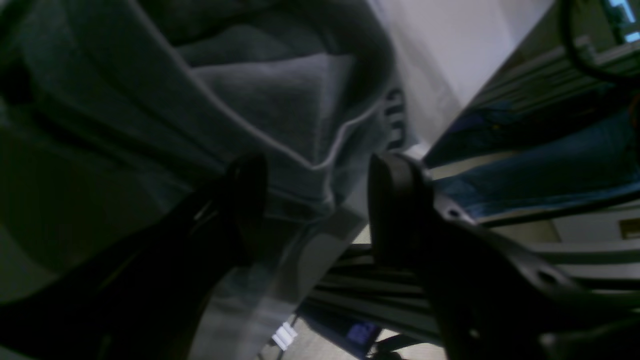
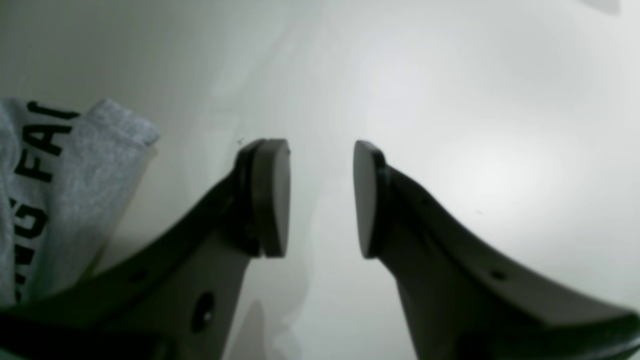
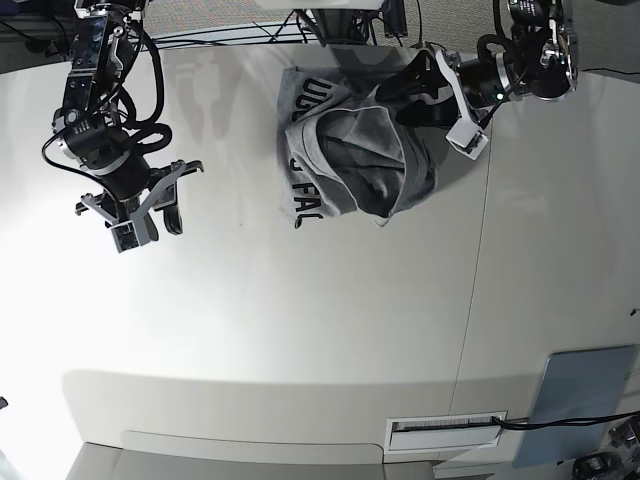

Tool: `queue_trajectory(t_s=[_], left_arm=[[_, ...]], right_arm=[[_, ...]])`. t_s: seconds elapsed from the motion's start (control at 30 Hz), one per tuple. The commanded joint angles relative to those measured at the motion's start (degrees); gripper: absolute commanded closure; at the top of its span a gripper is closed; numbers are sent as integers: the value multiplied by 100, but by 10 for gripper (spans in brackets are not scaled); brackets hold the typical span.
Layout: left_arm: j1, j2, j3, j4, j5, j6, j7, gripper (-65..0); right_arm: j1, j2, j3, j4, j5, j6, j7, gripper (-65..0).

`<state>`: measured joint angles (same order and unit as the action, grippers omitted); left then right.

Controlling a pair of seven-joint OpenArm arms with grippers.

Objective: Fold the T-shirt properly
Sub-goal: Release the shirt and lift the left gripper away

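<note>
While the T-shirt (image 3: pixel 355 155) lies bunched in a loose grey heap at the upper middle of the base view, on the white table (image 3: pixel 300 330), black block lettering shows along its left edge and near its top. The left gripper (image 3: pixel 405 88) sits at the upper right of that frame, right at the heap's top right edge, with its fingers part open. In the left wrist view a fold of grey cloth with a pale hem sits between and beyond the two dark pads (image 1: pixel 250 180) (whether either pad touches it cannot be told). The right gripper (image 3: pixel 165 200) hangs at the left of the base view, well apart from the shirt; its fingers (image 2: pixel 272 197) stand parted over bare table with nothing between them, and a grey corner of lettered cloth shows at that wrist view's left edge.
</note>
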<state>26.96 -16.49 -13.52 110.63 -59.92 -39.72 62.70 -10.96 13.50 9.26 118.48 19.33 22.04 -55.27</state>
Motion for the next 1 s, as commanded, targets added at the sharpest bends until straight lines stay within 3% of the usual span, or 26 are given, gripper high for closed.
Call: queue_trajectory(t_s=[0.0,0.13,0.37,0.5,0.6,0.67,0.7,0.77,0.97], left_arm=[[4,35,-11,103,-181,-28,17,-328],[2,227,70,103,109,44,76,-328],[2,254,518,103,1012,616,-332,-328],[2,251,608,103,1617,1084,-573,-255],[4,251,608,103,1668,1036,-555,-146],[4,249,605,103,1622,811,-570,-29],[4,249,605,105,1539,691,-568,0],[4,212,570,122,1255,516,-522,0],[4,107,-195,494,815,522,-295,0]], right_arm=[[59,79,22,103,28,-9,168,-215],[59,79,22,103,28,-9,168,-215],[61,79,22,103,28,-9,168,-215],[59,79,22,103,28,-9,168,-215],[61,79,22,103,28,-7,170,-215],[61,79,22,103,28,-9,170,-215],[61,79,24,103,26,-9,175,-215],[61,79,24,103,26,-7,192,-215],[61,79,22,103,-153,-9,236,-215]])
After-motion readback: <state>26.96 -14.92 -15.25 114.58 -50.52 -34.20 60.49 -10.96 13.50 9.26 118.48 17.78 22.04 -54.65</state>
